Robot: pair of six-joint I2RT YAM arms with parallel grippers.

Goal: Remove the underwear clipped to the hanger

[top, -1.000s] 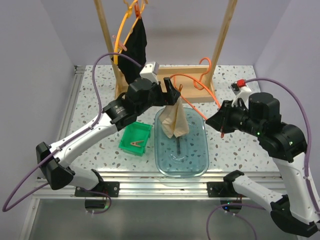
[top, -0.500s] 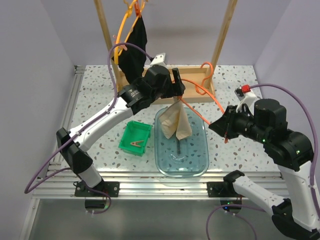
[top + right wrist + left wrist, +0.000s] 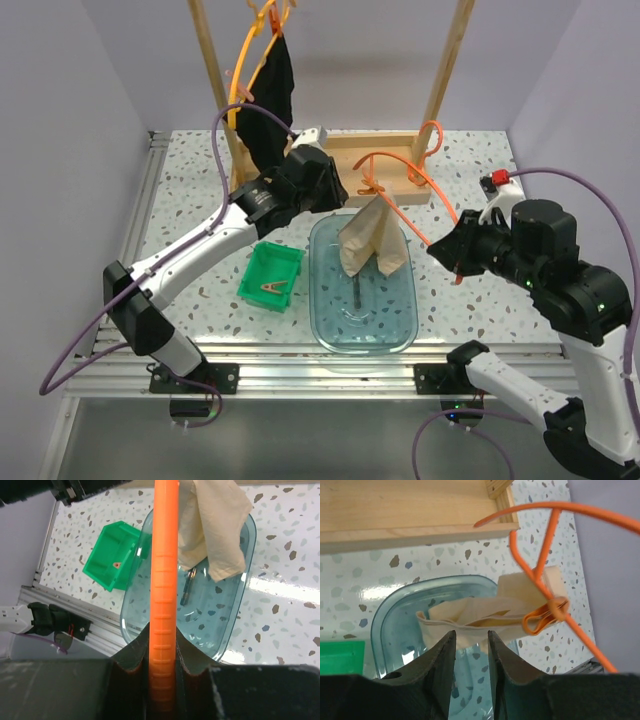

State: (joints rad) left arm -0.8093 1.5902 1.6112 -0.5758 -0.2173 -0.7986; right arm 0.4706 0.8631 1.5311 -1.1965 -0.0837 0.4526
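As the right hand (image 3: 163, 656) clamps the hanger (image 3: 164, 555), the empty, slightly parted left hand (image 3: 470, 647) faces beige underwear (image 3: 470, 616); tugging against its clip (image 3: 543, 619) could wrench the hanger loose.

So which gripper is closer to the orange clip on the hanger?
Left. The left gripper sits open just left of the clip. The right gripper is farther off to the clip's right, shut on the hanger near its lower end.

Pale beige underwear (image 3: 370, 240), black underwear (image 3: 270, 100) — both plain. Orange hanger (image 3: 165, 580), green bin (image 3: 262, 262), clear blue-green tub (image 3: 385, 312), tan wooden frame (image 3: 212, 70); white worktop (image 3: 190, 200) — speckled grey and brown.
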